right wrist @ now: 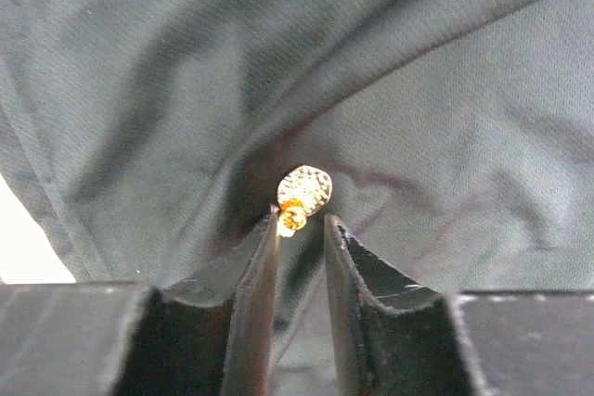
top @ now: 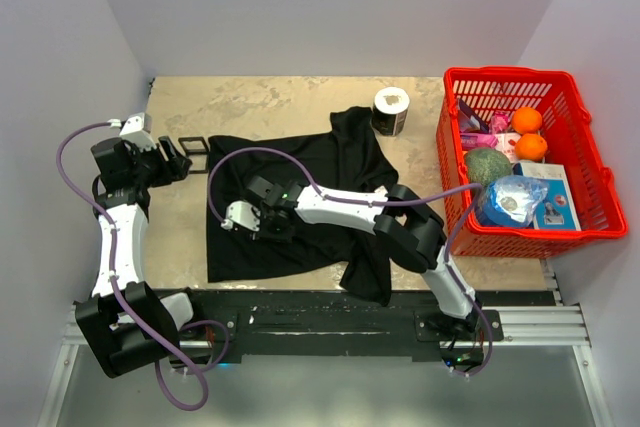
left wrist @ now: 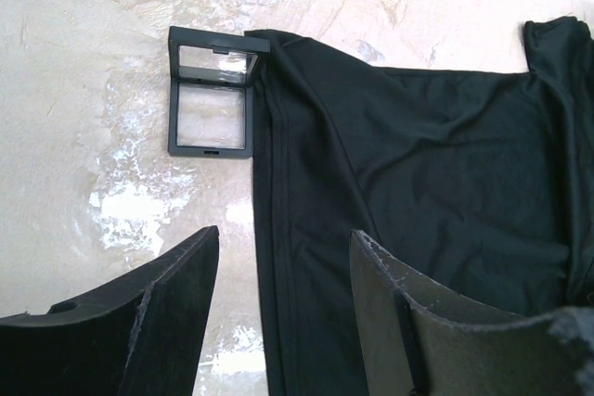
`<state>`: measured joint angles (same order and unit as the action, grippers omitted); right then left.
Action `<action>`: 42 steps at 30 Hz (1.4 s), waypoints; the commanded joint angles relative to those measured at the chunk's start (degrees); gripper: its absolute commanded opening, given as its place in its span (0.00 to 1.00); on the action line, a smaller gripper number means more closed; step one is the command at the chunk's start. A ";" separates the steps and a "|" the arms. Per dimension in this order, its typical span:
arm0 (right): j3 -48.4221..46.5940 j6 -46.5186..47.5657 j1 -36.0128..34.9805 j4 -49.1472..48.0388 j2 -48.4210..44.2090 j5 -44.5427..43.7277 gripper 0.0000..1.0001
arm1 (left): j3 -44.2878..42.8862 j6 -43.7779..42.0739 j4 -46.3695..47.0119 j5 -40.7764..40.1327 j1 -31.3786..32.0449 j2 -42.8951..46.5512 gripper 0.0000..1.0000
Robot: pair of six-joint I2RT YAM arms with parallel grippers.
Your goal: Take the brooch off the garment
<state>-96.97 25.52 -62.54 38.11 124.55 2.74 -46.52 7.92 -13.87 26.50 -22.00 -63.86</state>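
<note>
The garment (top: 320, 162) is a black T-shirt spread flat on the tan table. The brooch (right wrist: 303, 192) is a tiny pale-golden pin with an orange bead, fixed in the cloth (right wrist: 186, 71), which puckers round it. My right gripper (right wrist: 302, 222) is low over the shirt's left half (top: 243, 217). Its jaws stand a narrow gap apart just below the brooch, and the bead touches the left fingertip (right wrist: 271, 229). In the top view the brooch is hidden under this gripper. My left gripper (left wrist: 285, 234) is open and empty above the bare table left of the shirt.
A black square open frame (left wrist: 212, 104) lies on the table just off the shirt's left edge, also in the top view (top: 195, 150). A toilet roll (top: 391, 110) stands behind the shirt. A red basket (top: 520, 77) with fruit and packets stands at the right.
</note>
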 commanded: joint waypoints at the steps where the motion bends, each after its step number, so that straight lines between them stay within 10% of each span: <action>1: -0.94 -1.17 1.54 0.65 -5.53 3.75 0.34 | -2.61 -0.63 1.13 2.50 -0.50 0.40 0.63; 11: 0.46 -7.06 11.99 1.53 -15.03 13.33 0.41 | -8.14 -9.92 -1.94 15.99 -0.15 0.40 0.64; 21: 1.88 -14.62 26.67 -0.93 -22.42 8.95 0.40 | -8.06 -57.89 -30.50 20.53 24.86 3.73 0.59; 29: -2.08 -16.55 32.83 -4.79 -24.53 7.81 0.39 | -1.73 -59.42 -23.32 5.15 50.01 -2.40 0.44; 42: 5.11 -16.29 36.61 -7.70 -33.93 5.69 0.41 | 1.96 -63.83 -13.82 -3.56 56.10 -18.22 0.15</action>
<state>-94.28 10.33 -26.94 33.08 95.20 9.63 -44.95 -55.20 -33.58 26.24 33.23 -79.40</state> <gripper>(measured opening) 0.407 0.176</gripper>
